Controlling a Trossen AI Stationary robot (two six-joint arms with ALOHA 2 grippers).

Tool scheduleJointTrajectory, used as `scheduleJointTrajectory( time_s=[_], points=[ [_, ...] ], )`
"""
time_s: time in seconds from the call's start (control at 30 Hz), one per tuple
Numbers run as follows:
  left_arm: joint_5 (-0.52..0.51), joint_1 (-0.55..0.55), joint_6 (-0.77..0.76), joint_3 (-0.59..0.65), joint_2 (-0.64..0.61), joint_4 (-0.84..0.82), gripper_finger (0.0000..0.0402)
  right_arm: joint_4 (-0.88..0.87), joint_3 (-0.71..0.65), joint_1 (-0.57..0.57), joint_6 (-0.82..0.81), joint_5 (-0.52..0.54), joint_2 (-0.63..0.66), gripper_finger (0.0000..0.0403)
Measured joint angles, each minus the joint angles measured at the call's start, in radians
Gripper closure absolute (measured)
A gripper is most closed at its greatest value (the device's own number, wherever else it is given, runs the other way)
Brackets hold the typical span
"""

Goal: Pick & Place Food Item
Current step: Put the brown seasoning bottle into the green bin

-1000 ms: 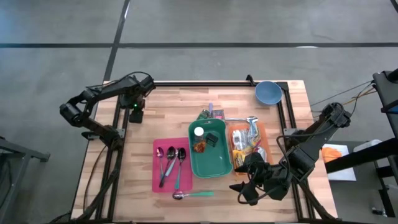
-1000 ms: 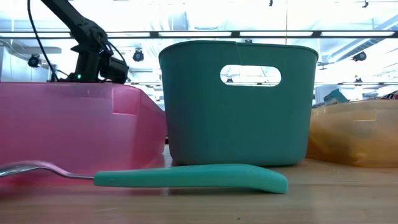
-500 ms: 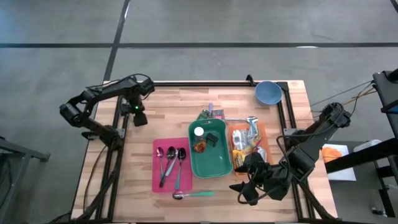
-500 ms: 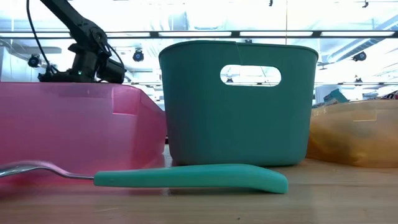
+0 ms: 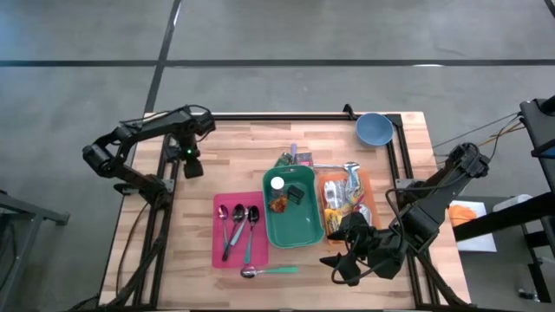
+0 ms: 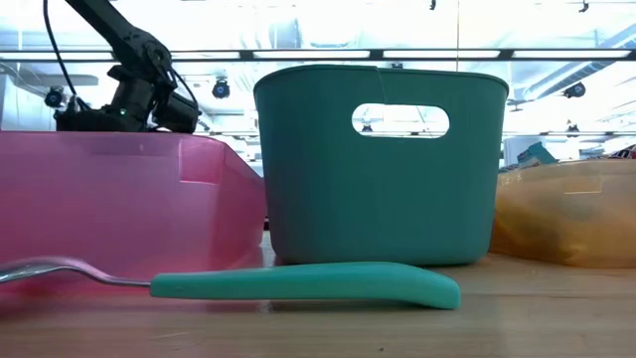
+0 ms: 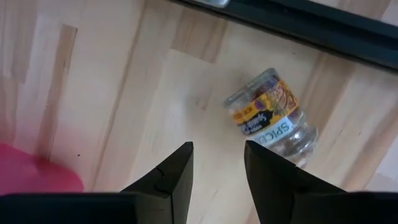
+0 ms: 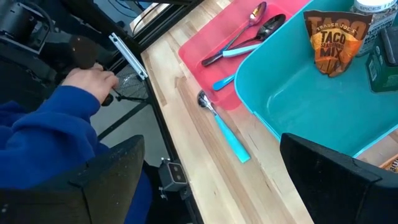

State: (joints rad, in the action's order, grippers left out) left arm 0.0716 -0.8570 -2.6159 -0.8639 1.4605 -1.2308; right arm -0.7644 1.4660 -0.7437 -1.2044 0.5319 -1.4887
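Note:
A small glass spice jar (image 7: 268,115) with a yellow and purple label lies on its side on the wood, close to the black rail at the table's far left. My left gripper (image 7: 217,149) points steeply down just short of the jar, open, with nothing between its fingers. In the high view the left gripper (image 5: 191,163) hides the jar. My right gripper (image 5: 342,260) hangs open above the table's near right part, beside the teal bin (image 5: 299,230).
The teal bin holds a taco mix packet (image 8: 328,38), a white-lidded jar and a dark box. An orange tray (image 5: 368,186) holds packets. A pink tray (image 5: 222,247) holds spoons, with a teal-handled spoon (image 5: 269,271) in front. A blue bowl (image 5: 375,128) sits far right. A person's hand (image 8: 87,81) shows beyond the near edge.
My left gripper has rolled at the wrist and tipped more steeply down while moving a little toward the near side. Its finger gap looks the same. The right arm has kept still.

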Motion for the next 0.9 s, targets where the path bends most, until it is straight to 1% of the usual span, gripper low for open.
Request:
scheduleJointTrajectory(
  time_s=[0.07,0.17,0.23,0.3,0.37,0.47,0.57,0.67,0.8,0.9],
  points=[
    [0.008,0.0,-0.011,0.0,0.0,-0.013,0.0255,0.0,0.0,0.0,0.0,0.0,0.0,0.0034],
    [0.018,0.0,-0.013,-0.001,0.0,-0.021,0.0236,0.0,0.0,0.0,0.008,0.0,0.0,0.0034],
    [0.018,0.001,0.031,-0.001,-0.006,-0.021,0.022,0.0,0.0,0.0,0.003,0.0,0.0,0.0034],
    [0.007,0.001,0.117,-0.001,-0.011,-0.02,0.0204,0.0,0.0,0.0,-0.001,0.0,0.0,0.0034],
    [-0.033,0.001,0.252,-0.001,-0.021,-0.019,0.0189,0.0,0.0,0.0,0.006,0.0,0.0,0.0034],
    [-0.074,0.001,0.521,-0.002,-0.038,-0.019,0.0171,0.0,0.0,0.0,0.005,0.0,0.0,0.0034],
    [-0.101,0.001,0.804,-0.002,-0.048,-0.016,0.0158,0.0,0.0,0.0,0.004,0.0,0.0,0.0034],
    [-0.106,0.001,1.05,-0.002,-0.054,-0.008,0.015,0.0,0.0,0.0,0.007,0.0,0.0,0.0034],
    [-0.106,0.001,1.313,-0.002,-0.054,0.008,0.0149,0.0,0.0,0.0,0.006,0.0,0.0,0.0034],
    [-0.105,0.001,1.442,-0.002,-0.054,0.012,0.0149,0.0,0.0,0.0,0.007,0.0,0.0,0.0034]
  ],
)
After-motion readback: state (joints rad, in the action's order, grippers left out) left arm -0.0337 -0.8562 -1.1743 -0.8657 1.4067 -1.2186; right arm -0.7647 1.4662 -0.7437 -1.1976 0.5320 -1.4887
